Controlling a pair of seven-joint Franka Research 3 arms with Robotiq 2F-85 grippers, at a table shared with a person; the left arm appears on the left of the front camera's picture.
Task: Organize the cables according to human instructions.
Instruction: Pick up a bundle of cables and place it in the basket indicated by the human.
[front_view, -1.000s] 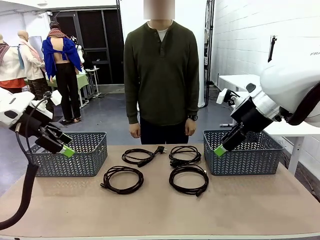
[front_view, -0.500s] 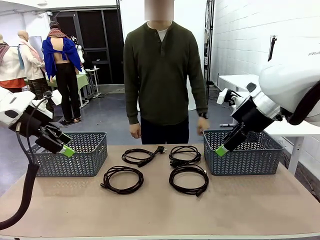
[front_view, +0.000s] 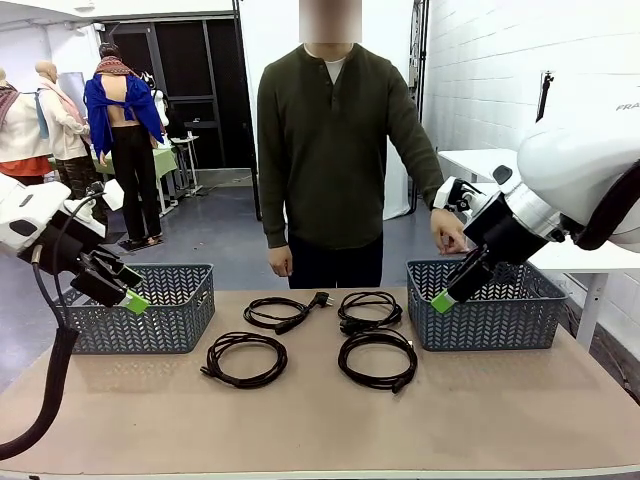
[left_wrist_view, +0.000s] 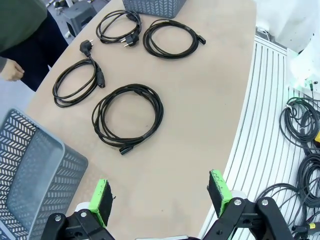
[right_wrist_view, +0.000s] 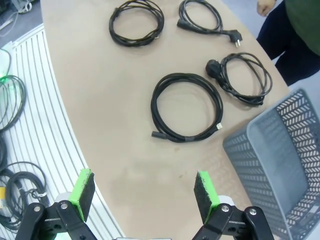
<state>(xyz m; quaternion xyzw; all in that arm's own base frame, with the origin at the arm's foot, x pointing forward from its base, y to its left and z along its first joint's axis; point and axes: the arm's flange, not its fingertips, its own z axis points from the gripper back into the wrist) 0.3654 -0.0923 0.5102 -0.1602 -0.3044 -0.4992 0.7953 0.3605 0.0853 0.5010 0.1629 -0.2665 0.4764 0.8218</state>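
Person's arm (front_view: 418, 140) now stretched toward right basket (front_view: 480, 325); left hand (left_wrist_view: 160, 189) and right hand (right_wrist_view: 145, 191) both spread wide, empty, aloft

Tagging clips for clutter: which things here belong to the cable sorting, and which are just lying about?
Job: near-left cable, far-left cable, far-right cable, near-right cable, left basket, right basket, person.
Lying about: spare cords beside the table, white table behind.
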